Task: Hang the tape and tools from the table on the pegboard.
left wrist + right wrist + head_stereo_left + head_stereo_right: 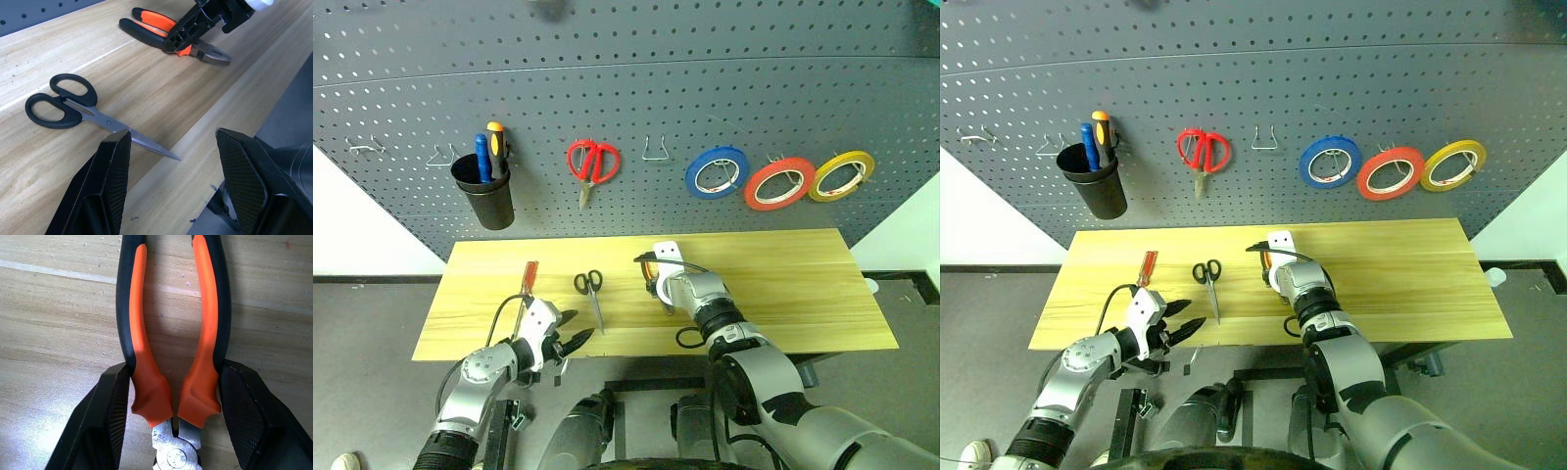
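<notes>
The red tape [779, 183] already hung on the pegboard [626, 88], between the blue roll [717, 170] and the yellow roll [841, 176], so I judged that part of the job done. The three tools all lay on the table [803, 284], none yet hung. The pliers [171, 333] sat near the middle of the table, flat on the wood, and my right gripper [171, 423] had its fingers on either side of the handles close to the pivot, the pads at or just beside the orange grips; the pliers rested on the table, not lifted, so I would call this a grasp being made rather than one finished. The black-handled scissors [590, 291] lay to the left of the pliers, blades pointing toward the near edge, untouched. Farther left the red-handled screwdriver [529, 277] lay by itself. My left gripper [570, 343] hung at the near edge of the table just short of the scissors' tips, its fingers parted and holding nothing. On the pegboard I could see bare wire hooks, one [656, 150] between the larger red scissors [592, 163] and the blue roll, others left of the black cup [485, 196]. By my reckoning one item in four was hung.
</notes>
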You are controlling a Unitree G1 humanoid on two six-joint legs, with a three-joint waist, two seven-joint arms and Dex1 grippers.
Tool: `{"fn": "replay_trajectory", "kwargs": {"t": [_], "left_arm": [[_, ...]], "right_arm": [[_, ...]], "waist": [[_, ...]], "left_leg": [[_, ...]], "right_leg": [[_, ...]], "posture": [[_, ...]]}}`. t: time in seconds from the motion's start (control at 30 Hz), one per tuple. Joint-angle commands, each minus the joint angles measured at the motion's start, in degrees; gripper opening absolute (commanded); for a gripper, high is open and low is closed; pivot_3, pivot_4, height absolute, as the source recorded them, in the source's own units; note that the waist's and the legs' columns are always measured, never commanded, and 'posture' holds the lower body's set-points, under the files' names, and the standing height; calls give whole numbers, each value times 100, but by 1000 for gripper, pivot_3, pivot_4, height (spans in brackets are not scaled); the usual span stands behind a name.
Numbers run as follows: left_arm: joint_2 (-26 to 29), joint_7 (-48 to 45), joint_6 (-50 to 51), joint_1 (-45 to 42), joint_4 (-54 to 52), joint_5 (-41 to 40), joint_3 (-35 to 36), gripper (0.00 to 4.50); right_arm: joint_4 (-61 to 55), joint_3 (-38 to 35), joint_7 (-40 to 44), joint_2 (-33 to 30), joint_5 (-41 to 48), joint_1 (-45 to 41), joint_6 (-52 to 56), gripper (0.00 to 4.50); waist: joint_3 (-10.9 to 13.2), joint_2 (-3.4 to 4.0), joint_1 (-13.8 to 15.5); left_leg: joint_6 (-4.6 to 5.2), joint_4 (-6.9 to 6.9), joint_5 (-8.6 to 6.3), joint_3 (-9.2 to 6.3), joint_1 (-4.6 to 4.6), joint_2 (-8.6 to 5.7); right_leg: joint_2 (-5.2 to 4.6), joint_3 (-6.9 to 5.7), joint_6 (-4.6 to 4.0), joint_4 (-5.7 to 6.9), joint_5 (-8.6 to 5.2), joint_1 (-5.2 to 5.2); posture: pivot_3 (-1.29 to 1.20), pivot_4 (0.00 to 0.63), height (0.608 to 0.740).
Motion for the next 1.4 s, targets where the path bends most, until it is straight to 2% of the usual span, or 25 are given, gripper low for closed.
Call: {"fn": "replay_trajectory", "kwargs": {"t": [0.03, 0.13, 0.23, 0.33, 0.43, 0.5, 0.63, 0.77, 0.97, 1.23, 1.4], "left_arm": [[27, -6, -13, 26, -207, -83, 90, 2871], [-19, 51, -102, 71, -255, -132, 158, 2871], [-144, 117, -594, 175, -309, -312, 408, 2871], [-319, 159, -788, 264, -331, -590, 661, 2871], [-658, 120, -1735, 265, -203, -834, 964, 2871], [-926, 177, -2410, 219, -101, -932, 1154, 2871], [-1371, 240, -3168, 19, 43, -1193, 1361, 2871], [-1519, 406, -3579, -250, 379, -952, 1306, 2871], [-1698, 577, -3868, -420, 508, -794, 1167, 2871], [-1860, 824, -3962, -43, 10, -679, 873, 2871], [-1823, 885, -3821, 360, -428, -731, 694, 2871]], "right_arm": [[-35, 81, 28, 13, -23, -44, 62, 2371], [-796, 757, 687, -182, -276, 311, -35, 2369], [-2284, 1555, 1460, -615, -469, 1031, -254, 2369], [-3833, 2107, 2021, -1262, -668, 1801, -1209, 2369], [-4826, 2073, 2310, -1633, -540, 2311, -2509, 2369], [-5298, 1918, 2541, -1721, -296, 2434, -3004, 2369], [-5820, 1649, 2871, -1677, 94, 2176, -3879, 2369], [-5247, 1387, 2614, -1419, 77, 1332, -4752, 2369], [-3442, 880, 2356, -1040, 226, -95, -5730, 2369], [-1288, 465, 2222, -1075, 206, -1074, -7282, 2369], [-684, 288, 2335, -1164, 275, -1376, -7755, 2369]], "waist": [[0, 0, 0], [0, 0, 4], [0, 0, 11], [1, -1, 34], [14, -22, 52], [25, -40, 48], [36, -61, 121], [39, -65, 164], [38, -67, 151], [40, -65, 144], [49, -68, 150]], "left_leg": [[0, 0, 0, -1, 0, 0], [0, 0, 0, 0, 0, 0], [0, -1, 0, 0, -9, -3], [0, -1, 0, 2, -21, -4], [-1, 4, -1, 11, -21, 0], [-3, 7, -2, 16, -20, 6], [-2, 13, -1, 17, -20, 9], [-1, 15, 0, 17, -20, 7], [0, 13, 1, 12, -19, 5], [0, 9, 3, 10, -18, 3], [-3, 9, 4, 7, -18, 5]], "right_leg": [[0, 0, 0, 0, 0, 0], [0, 0, 0, -1, 0, 0], [-4, 0, 1, -9, -1, -6], [-6, 0, 4, -13, -1, -15], [-6, 0, 4, -12, -1, -13], [-5, 0, 3, -13, -1, -9], [-4, -1, 3, -16, -1, -5], [-3, -3, 3, -18, 0, -4], [0, -6, 3, -16, 1, -2], [1, -8, 2, -10, 1, -3], [2, -7, 0, -3, 0, -5]], "posture": [[-23, 142, 740], [-15, 141, 740], [-17, 144, 740], [-21, 146, 740], [-29, 146, 740], [-35, 145, 740], [-49, 139, 740], [-49, 132, 740], [-29, 127, 740], [19, 145, 740], [26, 165, 740]]}}
